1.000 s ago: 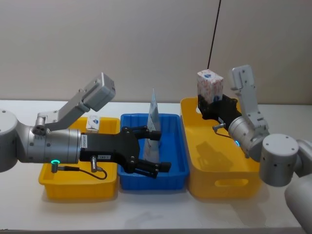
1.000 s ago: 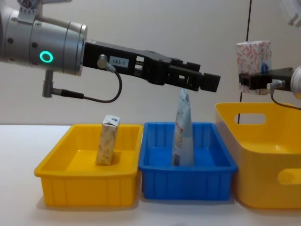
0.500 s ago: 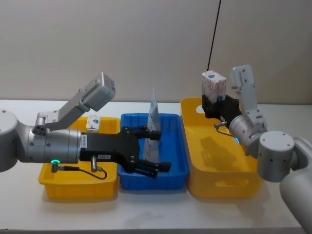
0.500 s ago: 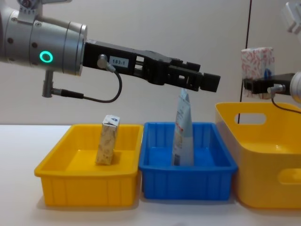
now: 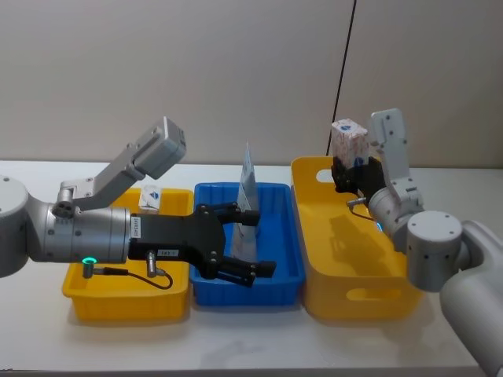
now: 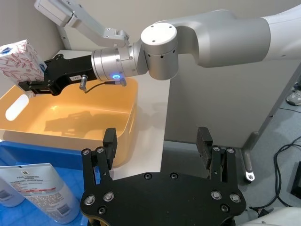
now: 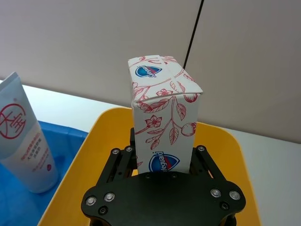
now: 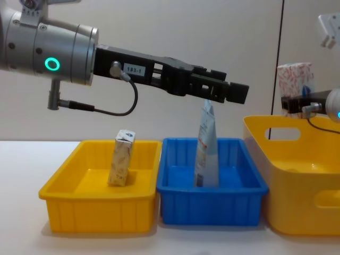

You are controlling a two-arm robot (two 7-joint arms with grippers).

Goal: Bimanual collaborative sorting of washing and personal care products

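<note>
- A white tabletop (image 5: 236,338) carries three open bins in a row, side by side: a small yellow bin (image 5: 118,305) toward the left edge, a blue bin (image 5: 277,287) in the middle, and a larger, deeper yellow bin (image 5: 354,302) toward the right edge.
- The right gripper (image 5: 350,174) is clamped on the lower part of the white box with red floral print (image 5: 348,140), one finger on each side.
- The box is upright in the air, with a blue logo on its top flap and another low on its front. It hangs above the far part of the larger yellow bin, clear of the rim.
- The left gripper (image 5: 251,240) reaches out level over the blue bin with its fingers spread apart and nothing between the pads.
- In the chest view, the left gripper sits at the height of the crimped top of the pale-blue squeeze tube (image 8: 206,149). From the head camera, one finger lies on either side of the tube. Whether a finger touches it cannot be told.
- The tube stands cap-down and nearly upright inside the blue bin, around its middle.
- The small cream carton (image 8: 121,158) stands upright inside the small yellow bin, around that bin's middle, with nothing touching it.
</note>
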